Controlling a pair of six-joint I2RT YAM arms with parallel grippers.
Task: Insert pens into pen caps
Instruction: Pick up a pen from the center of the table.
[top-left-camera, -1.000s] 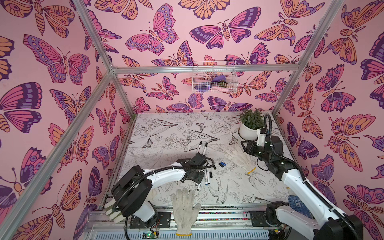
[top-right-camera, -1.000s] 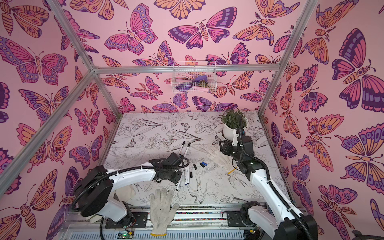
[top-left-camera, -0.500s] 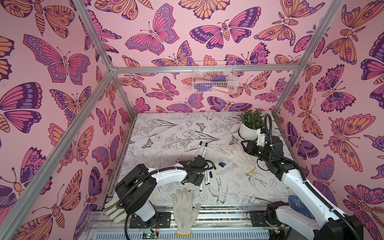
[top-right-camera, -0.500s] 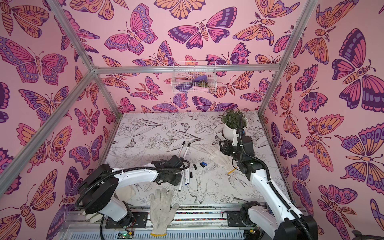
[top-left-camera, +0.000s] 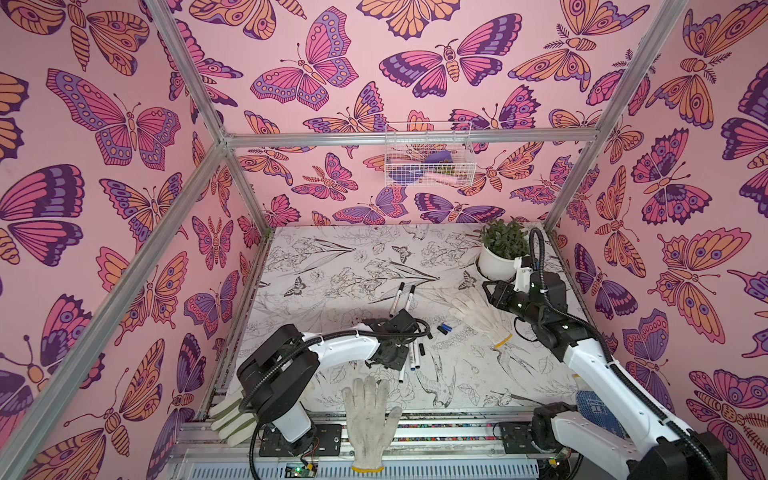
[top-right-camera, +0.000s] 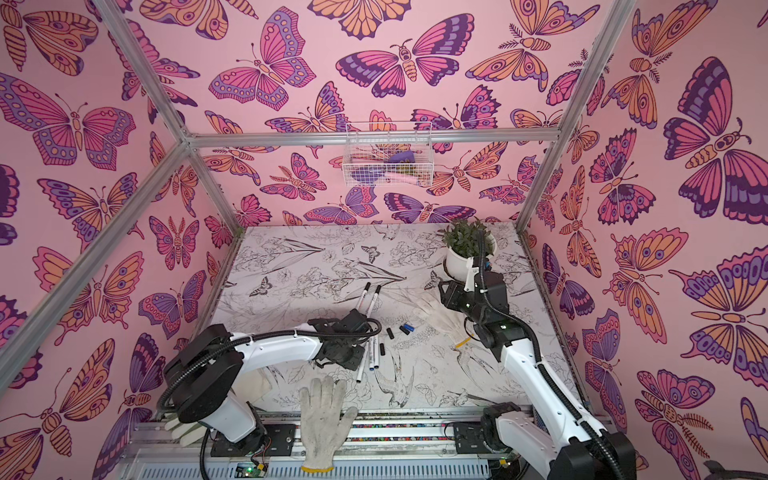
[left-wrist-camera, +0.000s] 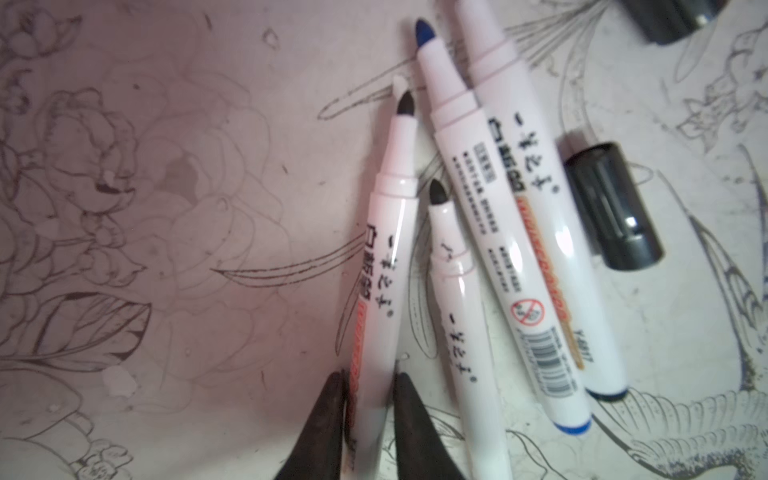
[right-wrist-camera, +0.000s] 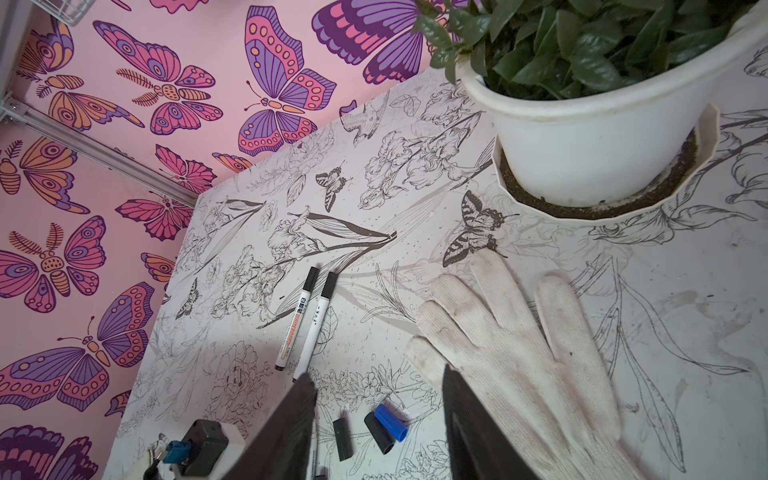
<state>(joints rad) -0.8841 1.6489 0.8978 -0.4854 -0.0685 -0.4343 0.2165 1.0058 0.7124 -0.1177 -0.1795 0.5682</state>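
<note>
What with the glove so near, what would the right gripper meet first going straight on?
Probably the blue cap and black cap framed between the right gripper's fingers, not the glove; depth unclear.

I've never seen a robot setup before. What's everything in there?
Capped pens: two, white with black caps, side by side mid-table.
Uncapped pens: four, white, bunched nearer the front.
Loose caps: four, three black and one blue, beside that bunch.
Gloves: at least three, white, one on the front rail, one near the right arm, one behind the left arm's base.
Potted plant: one, green in a white pot, far right corner.
Wire basket: one, white, on the back wall.
Table: one, white with black line drawings.
Left gripper: one, black fingers, shut on one uncapped pen.
Right gripper: one, black fingers, open above the table.
</note>
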